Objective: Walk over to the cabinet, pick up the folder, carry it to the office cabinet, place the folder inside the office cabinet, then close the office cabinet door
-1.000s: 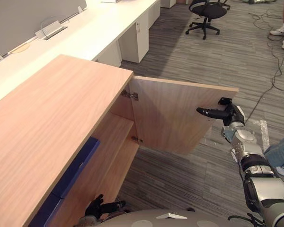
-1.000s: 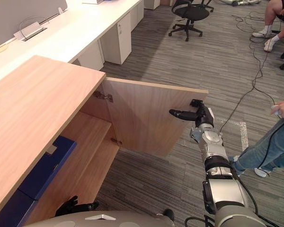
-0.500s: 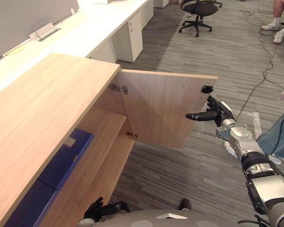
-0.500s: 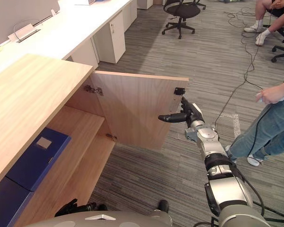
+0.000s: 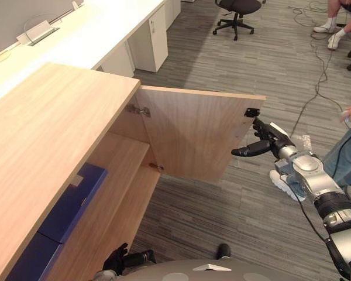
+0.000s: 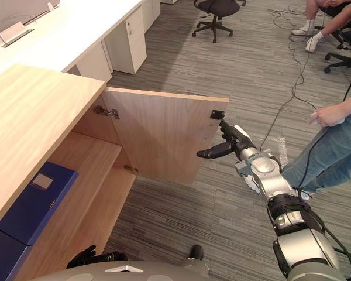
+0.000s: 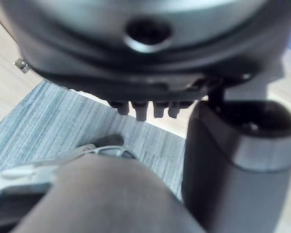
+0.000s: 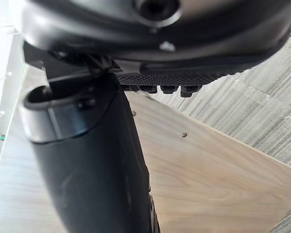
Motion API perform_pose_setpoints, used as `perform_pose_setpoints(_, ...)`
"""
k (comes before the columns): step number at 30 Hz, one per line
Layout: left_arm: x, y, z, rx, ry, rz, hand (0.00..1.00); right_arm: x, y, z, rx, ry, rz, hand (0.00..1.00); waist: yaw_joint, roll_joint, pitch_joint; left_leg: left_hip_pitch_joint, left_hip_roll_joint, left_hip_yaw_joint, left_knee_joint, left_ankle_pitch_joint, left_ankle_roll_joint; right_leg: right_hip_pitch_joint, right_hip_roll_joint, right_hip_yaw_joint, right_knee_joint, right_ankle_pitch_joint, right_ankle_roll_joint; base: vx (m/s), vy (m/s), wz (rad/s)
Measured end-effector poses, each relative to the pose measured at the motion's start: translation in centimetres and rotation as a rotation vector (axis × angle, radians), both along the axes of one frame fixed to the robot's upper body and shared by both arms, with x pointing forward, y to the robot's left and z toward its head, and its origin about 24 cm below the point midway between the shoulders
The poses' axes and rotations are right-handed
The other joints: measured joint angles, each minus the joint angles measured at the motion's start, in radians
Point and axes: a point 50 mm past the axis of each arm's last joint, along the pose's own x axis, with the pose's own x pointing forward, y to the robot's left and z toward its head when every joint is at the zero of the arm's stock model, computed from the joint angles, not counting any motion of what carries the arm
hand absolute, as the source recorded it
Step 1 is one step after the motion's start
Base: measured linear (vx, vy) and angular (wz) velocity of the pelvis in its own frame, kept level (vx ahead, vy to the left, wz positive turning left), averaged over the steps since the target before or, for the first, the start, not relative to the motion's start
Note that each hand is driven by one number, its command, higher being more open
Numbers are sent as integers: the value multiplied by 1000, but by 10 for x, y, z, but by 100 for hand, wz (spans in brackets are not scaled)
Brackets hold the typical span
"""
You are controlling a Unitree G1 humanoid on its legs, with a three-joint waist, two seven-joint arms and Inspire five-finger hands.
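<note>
The wooden cabinet [image 5: 52, 134] fills the 9 o'clock side of the head views. Its door [image 5: 193, 134] stands wide open toward the centre. A white table [image 5: 88, 35] runs along at 11 o'clock, with an office chair [image 5: 237, 9] at 12 and a person's leg [image 5: 348, 155] at 3. The blue folder [image 5: 76, 202] lies flat on the shelf inside the cabinet, at 8 o'clock. The right hand [image 5: 272, 140], fingers straight and thumb out, is at the door's free edge. The left hand [image 5: 121, 260] hangs loosely spread at 7 o'clock, holding nothing.

place: office | cues: white desks [image 5: 105, 26] — swivel chair [image 5: 237, 7] — grey carpet [image 5: 269, 73]
</note>
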Motion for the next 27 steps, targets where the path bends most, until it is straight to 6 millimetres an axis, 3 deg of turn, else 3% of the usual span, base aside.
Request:
perform_pose_setpoints(7, -4, 0, -1, 8, 11, 8, 100, 2, 19, 10, -9, -42, 81, 100, -24, 2, -2, -1, 22, 11, -3, -1, -5, -14, 24, 12, 0, -2, -4, -30, -37, -8)
perform_pose_setpoints(16, -8, -1, -2, 7, 26, 32, 100, -10, 36, 23, -261, 13, 299, 100, -25, 15, -12, 9, 110, 40, 0, -1, -47, -15, 109, 27, -1, -12, -19, 18, -60, -12)
perform_pose_setpoints(20, -11, -3, -4, 12, 45, 40, 100, -16, 47, 25, -336, 52, 420, 100, -25, 29, -26, 15, 149, 61, 19, -5, -67, -14, 148, 41, -2, -25, -42, 5, -59, -17)
perform_pose_setpoints(27, -19, -6, -7, 4, 76, 92, 100, -27, 66, 37, -511, 186, 722, 100, -25, 45, -62, -6, 217, 61, 69, -4, -65, -19, 209, 41, -2, -45, -87, -19, -56, -6)
